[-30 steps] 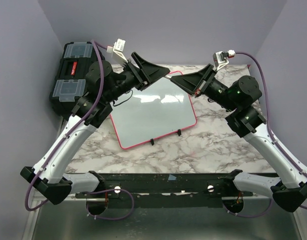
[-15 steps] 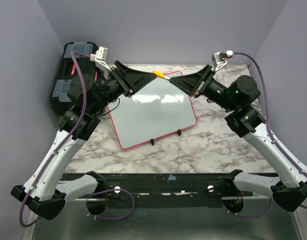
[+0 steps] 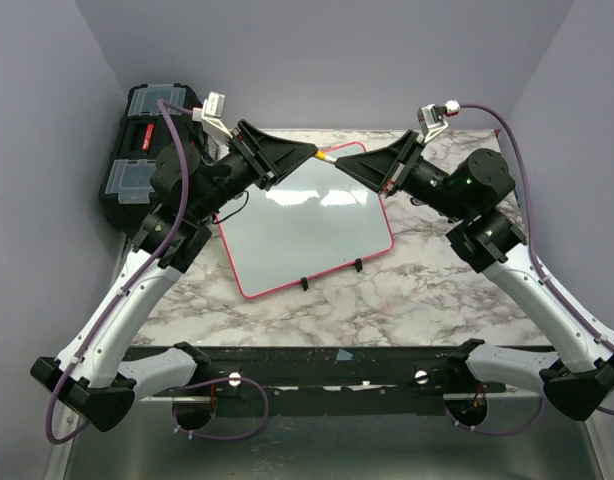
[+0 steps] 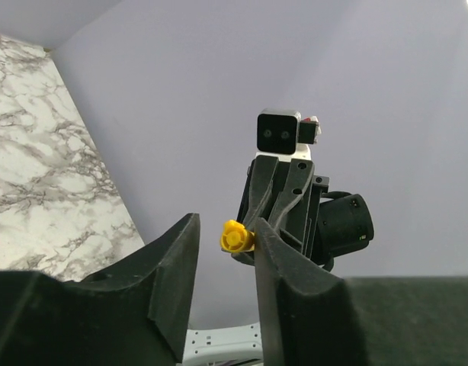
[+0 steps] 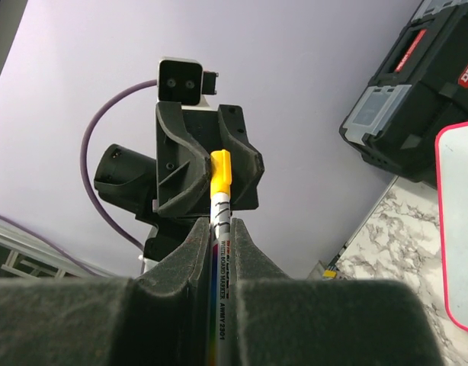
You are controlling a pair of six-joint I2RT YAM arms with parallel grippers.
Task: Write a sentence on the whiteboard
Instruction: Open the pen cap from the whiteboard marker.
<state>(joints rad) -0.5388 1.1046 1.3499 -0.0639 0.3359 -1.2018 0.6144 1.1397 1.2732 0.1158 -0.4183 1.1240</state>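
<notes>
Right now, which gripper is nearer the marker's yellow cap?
Left. The left gripper straddles the yellow cap; the right gripper clamps the marker farther down its barrel, away from the cap.

Bright, even light falls from overhead. Two pale glare patches sit on the glossy whiteboard [image 3: 307, 240]. Shadows on the marble table [image 3: 427, 290] are faint. In both wrist views, the near jaws look dark and blurred.

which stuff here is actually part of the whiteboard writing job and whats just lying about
For the job:
- whiteboard, no writing visible on it
- marker, yellow cap on, clamped in the right gripper
- left gripper, jaws either side of the cap

Lying about:
- black toolbox, left of the board
</notes>
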